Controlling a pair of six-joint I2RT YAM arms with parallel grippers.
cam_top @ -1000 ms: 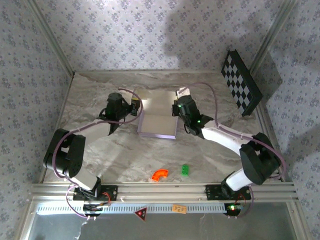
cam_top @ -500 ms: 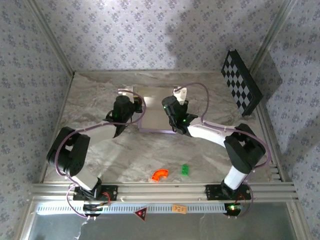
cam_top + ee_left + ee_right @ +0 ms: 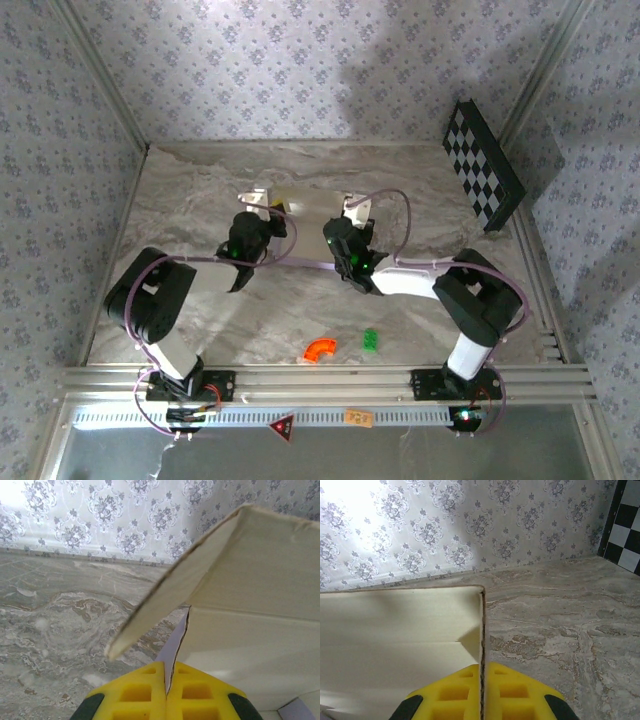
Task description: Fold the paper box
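The paper box [image 3: 310, 225] is pale cream cardboard, held up off the marble table between my two grippers. My left gripper [image 3: 272, 212] is shut on its left edge. In the left wrist view the yellow fingers [image 3: 135, 695] pinch a thin lilac-backed cardboard edge [image 3: 175, 650], and a cream flap [image 3: 170, 590] slants up and away to the left. My right gripper [image 3: 340, 225] is shut on the right side wall. In the right wrist view that wall [image 3: 481, 630] runs straight out from between the yellow fingers [image 3: 515, 692], with the box's cream inside [image 3: 395, 630] to its left.
A black-and-white checkered board [image 3: 483, 165] leans at the back right corner. An orange curved piece [image 3: 320, 349] and a small green piece [image 3: 370, 340] lie near the front edge. Patterned walls close off three sides, and an aluminium rail [image 3: 330, 380] runs along the front.
Both arms have drawn their elbows inward and the wrists have turned. The box, already held between the grippers earlier, looks about as wide now in the top view.
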